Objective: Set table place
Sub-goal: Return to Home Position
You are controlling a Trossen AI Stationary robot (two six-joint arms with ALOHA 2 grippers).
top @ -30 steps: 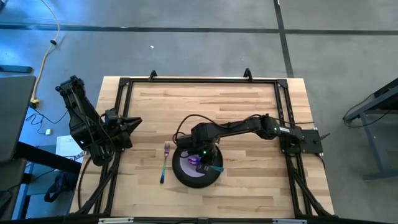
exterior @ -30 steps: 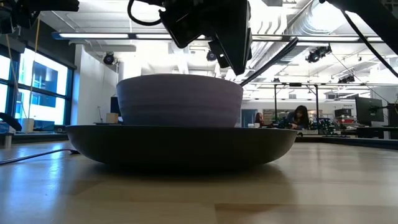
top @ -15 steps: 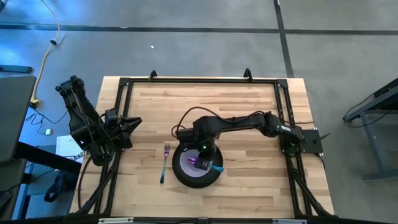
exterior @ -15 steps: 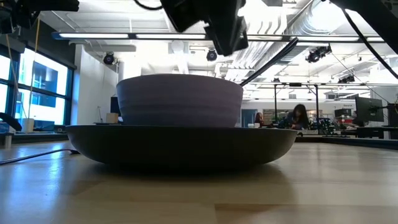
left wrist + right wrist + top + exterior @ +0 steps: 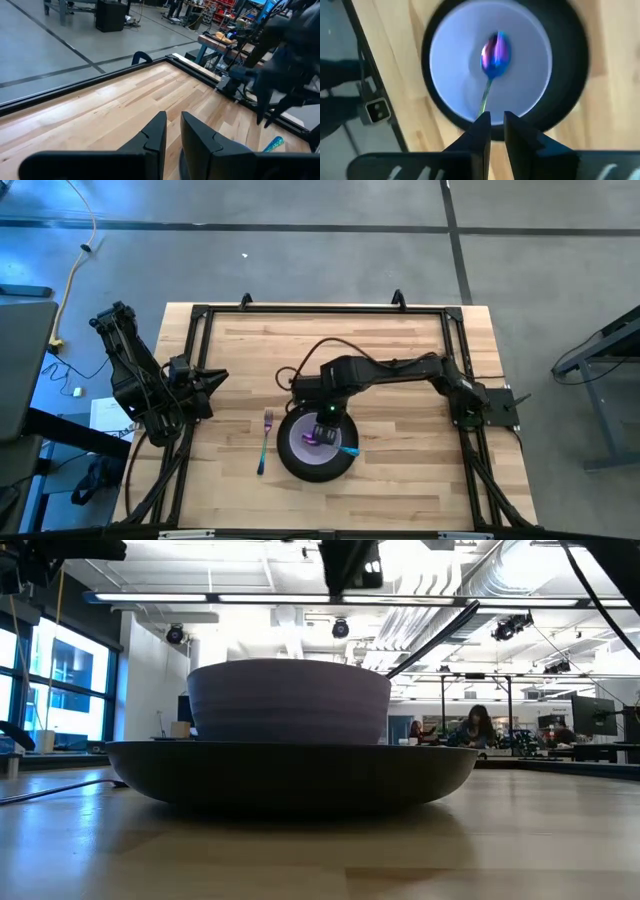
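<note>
Lift the right gripper (image 5: pixel 497 116), which hovers over the bowl (image 5: pixel 298 445) with its fingers drawn together and empty, straight up clear of the spoon (image 5: pixel 494 55) handle before swinging it toward its base. The left gripper (image 5: pixel 173 117), fingers likewise together and empty, is parked at the left edge of the table (image 5: pixel 400 350). Count: one plate (image 5: pixel 288 455) near the table's middle, one bowl on it, one spoon in the bowl, one fork (image 5: pixel 265 440) just left of the plate.
</note>
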